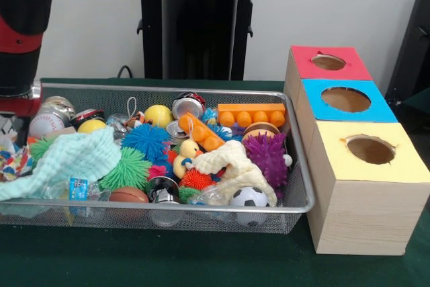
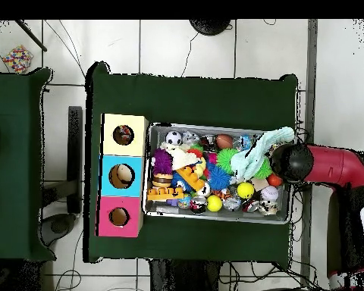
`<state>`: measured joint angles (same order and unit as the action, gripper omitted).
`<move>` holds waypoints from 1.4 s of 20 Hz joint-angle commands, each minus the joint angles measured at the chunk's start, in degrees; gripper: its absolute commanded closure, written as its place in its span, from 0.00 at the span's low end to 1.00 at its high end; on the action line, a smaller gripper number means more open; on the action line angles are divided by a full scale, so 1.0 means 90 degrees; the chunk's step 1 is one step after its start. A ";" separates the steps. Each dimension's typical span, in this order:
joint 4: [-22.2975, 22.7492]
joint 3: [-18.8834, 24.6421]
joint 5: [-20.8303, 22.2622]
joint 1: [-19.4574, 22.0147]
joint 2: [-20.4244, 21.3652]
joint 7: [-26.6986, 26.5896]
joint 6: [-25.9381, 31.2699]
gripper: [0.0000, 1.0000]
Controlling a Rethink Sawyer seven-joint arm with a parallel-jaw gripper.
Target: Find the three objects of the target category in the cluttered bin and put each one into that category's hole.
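The arm (image 2: 321, 165) hangs over the wire bin (image 1: 306, 196) at its 3 o'clock end in the overhead view; whether the jaws are spread or pressed together, I cannot tell. A dotted cloth (image 1: 15, 160) peeks out beside the mint cloth (image 1: 70, 159). The yellow box's hole (image 1: 370, 149) sits past the bin's opposite end on the green counter (image 1: 201, 260).
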<state>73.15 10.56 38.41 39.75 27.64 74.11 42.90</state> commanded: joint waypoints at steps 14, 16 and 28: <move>0.0833 -0.0347 -0.0860 -0.0396 0.0121 0.0831 0.0460 0.00; 0.0883 -0.0296 -0.0960 -0.0353 0.0111 0.0714 0.0406 0.00; 0.0906 0.0138 -0.0504 -0.0033 0.0037 -0.0895 -0.0170 0.00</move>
<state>76.87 7.58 30.60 37.60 29.19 74.11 42.90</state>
